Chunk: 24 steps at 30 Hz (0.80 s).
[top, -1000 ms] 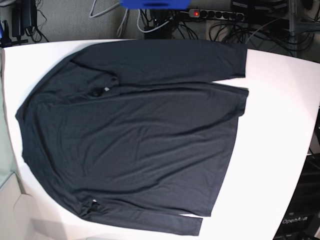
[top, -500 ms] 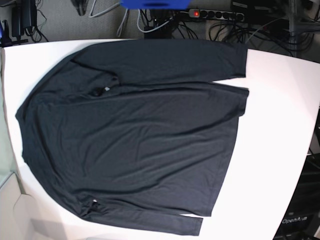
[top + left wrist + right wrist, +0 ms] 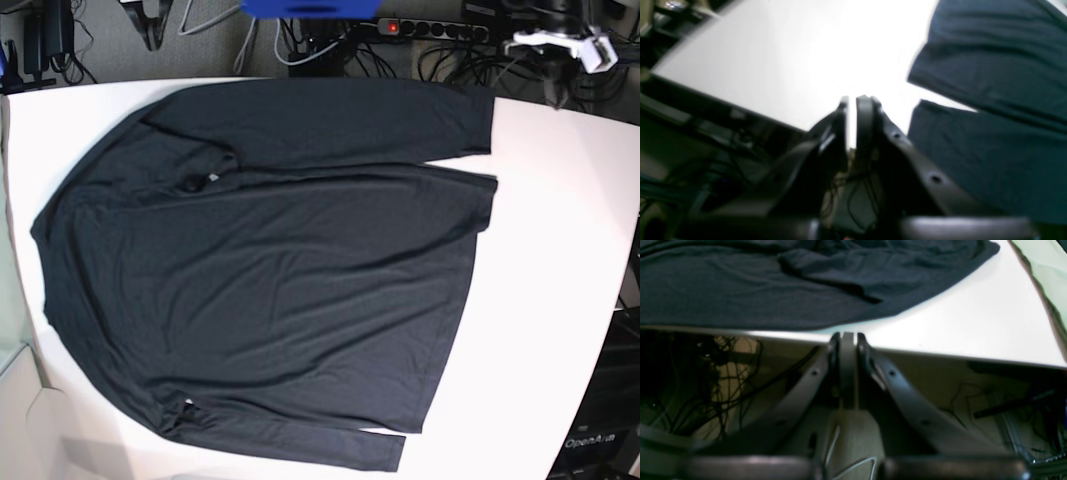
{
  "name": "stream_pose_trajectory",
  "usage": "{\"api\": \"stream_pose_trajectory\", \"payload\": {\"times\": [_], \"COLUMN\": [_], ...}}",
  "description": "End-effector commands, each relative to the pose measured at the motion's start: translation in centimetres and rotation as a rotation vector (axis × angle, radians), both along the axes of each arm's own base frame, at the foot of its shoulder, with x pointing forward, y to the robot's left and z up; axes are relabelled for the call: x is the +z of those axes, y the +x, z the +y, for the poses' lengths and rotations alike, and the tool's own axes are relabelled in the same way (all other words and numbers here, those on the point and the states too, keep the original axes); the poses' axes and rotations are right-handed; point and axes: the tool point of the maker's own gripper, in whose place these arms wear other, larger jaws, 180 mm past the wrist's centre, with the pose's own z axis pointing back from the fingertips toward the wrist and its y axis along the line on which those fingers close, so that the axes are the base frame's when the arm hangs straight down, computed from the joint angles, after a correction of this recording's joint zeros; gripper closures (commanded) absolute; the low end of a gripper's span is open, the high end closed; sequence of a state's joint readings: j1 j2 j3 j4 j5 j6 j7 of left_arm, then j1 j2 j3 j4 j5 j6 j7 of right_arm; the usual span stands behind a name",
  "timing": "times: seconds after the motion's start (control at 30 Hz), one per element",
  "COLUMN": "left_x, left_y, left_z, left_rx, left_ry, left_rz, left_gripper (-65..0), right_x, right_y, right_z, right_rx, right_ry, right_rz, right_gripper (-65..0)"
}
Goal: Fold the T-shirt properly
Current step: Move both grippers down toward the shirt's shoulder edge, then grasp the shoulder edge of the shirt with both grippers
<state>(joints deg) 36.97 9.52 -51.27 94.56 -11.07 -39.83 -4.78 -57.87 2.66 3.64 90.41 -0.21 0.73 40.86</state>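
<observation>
The black long-sleeved T-shirt lies spread flat on the white table, neck to the left and hem to the right. One sleeve lies along the far edge and the other along the near edge. My left gripper is shut and empty, held over the table's far right corner beside the sleeve cuff and hem; it shows in the base view at the top right. My right gripper is shut and empty, off the table's far edge by the shirt's shoulder; it shows in the base view at the top left.
Beyond the table's far edge lie a power strip, tangled cables and a blue object. A pale green surface borders the left side. A dark box marked OpenArm stands at the lower right.
Both arms have come into the base view at the top edge: the right at top left, the left at top right. The shirt has not moved.
</observation>
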Motion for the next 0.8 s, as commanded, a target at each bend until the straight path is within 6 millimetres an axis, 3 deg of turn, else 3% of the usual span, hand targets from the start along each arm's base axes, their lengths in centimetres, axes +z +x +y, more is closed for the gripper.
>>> {"api": "stream_pose_trajectory", "payload": {"times": [0.0,0.07,0.23,0.43,0.5,0.63,0.77], "left_x": [1.2,0.6,-1.5,0.8,1.4,1.2,0.3], "left_y": [0.4,1.7,3.7,4.0,3.8,3.1,2.2], "left_z": [0.4,-0.5,-5.1,-11.8,-13.1,-13.1,-10.2], "left_rx": [-0.008,-0.052,-0.204,-0.389,-0.426,-0.426,-0.354], "left_ry": [0.022,0.039,0.024,-0.011,-0.017,-0.02,0.007], "left_rz": [-0.029,0.017,0.097,0.043,0.04,0.055,0.096], "left_gripper": [-3.5,-3.5,-3.5,-3.5,-3.5,-3.7,-3.8], "right_x": [1.0,1.1,1.9,3.1,3.1,3.9,4.2], "right_y": [-0.1,0.2,1.5,3.8,4.5,5.8,6.7], "right_z": [-0.1,-0.1,0.1,0.2,0.2,0.3,0.3], "right_rx": [0.001,0.001,0.001,0.001,-0.002,-0.002,-0.005], "right_ry": [-0.007,-0.007,-0.005,-0.005,-0.005,-0.004,-0.003], "right_rz": [-0.025,-0.022,-0.015,-0.018,-0.003,0.005,0.009], "right_gripper": [0.0,0.0,0.0,0.0,0.0,0.0,0.0]}}
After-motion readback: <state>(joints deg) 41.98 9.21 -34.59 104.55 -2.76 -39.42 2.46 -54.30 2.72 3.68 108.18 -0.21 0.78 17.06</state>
